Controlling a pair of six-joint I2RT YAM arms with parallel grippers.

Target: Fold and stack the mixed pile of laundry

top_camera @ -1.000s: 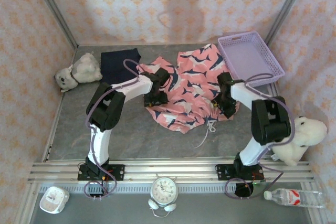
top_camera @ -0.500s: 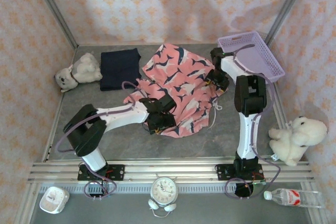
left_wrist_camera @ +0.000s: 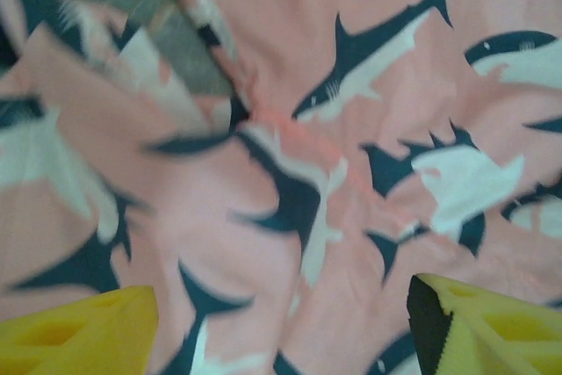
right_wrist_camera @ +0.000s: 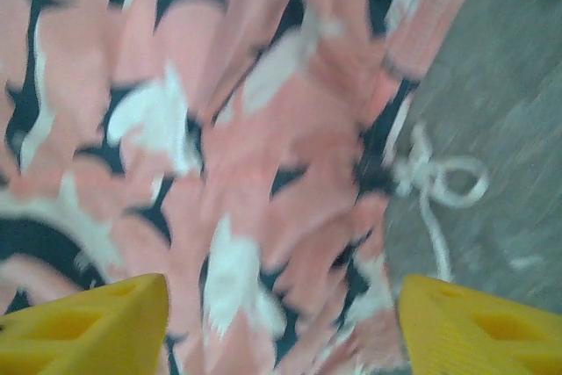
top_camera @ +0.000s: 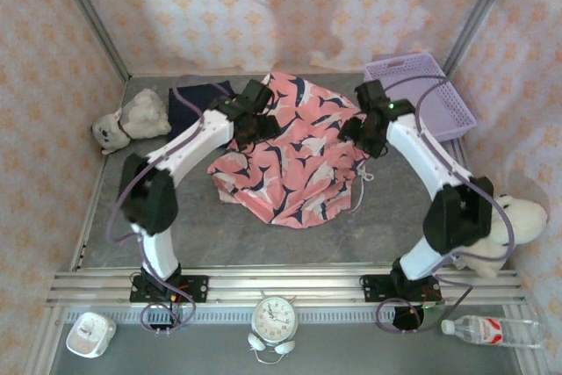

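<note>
Pink shark-print garment lies spread mid-frame on the grey surface. The navy garment sits upper left, partly under the arm. Both the left fingers and right fingers are wide apart over pink cloth, gripping nothing.

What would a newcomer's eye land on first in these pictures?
The salmon-pink shark-print garment lies rumpled across the middle of the grey table. The left gripper and right gripper hover open above it, one over each far side. A lavender basket sits in the far right corner.
</note>
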